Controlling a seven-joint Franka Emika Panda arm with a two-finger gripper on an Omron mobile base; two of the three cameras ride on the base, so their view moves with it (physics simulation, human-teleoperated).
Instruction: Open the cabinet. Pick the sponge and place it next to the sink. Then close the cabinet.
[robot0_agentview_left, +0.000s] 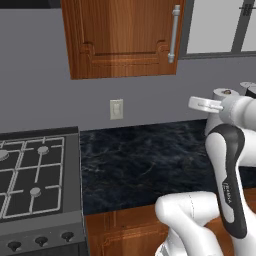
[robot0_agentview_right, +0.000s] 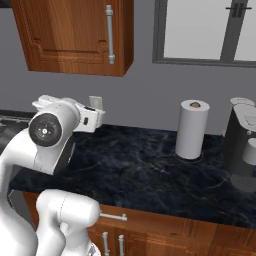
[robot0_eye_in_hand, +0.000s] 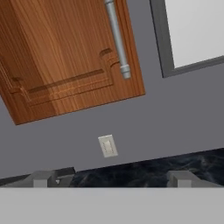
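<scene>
Cabinet (robot0_agentview_left: 125, 37) is hanging on the grey wall above the dark counter (robot0_agentview_left: 145, 160), its door sitting shut and its silver handle (robot0_agentview_left: 174, 34) running down the right edge. Below it, a pale outlet (robot0_agentview_left: 116, 109) is showing on the wall, and the stove (robot0_agentview_left: 35, 175) is sitting at the counter's left end. The arm is rising over the counter's front edge with the gripper (robot0_eye_in_hand: 111, 178) pointing toward the wall, well below the cabinet and touching nothing. In the hand view the two fingertips (robot0_eye_in_hand: 41, 178) are standing wide apart with nothing between them, and the door is filling the upper left with the handle's lower end near the top middle. Off to the right, a paper towel roll (robot0_agentview_right: 192, 129) is standing on the counter under the window (robot0_agentview_right: 205, 30), next to what is probably a coffee machine (robot0_agentview_right: 242, 150), though it is cut off at the edge.
</scene>
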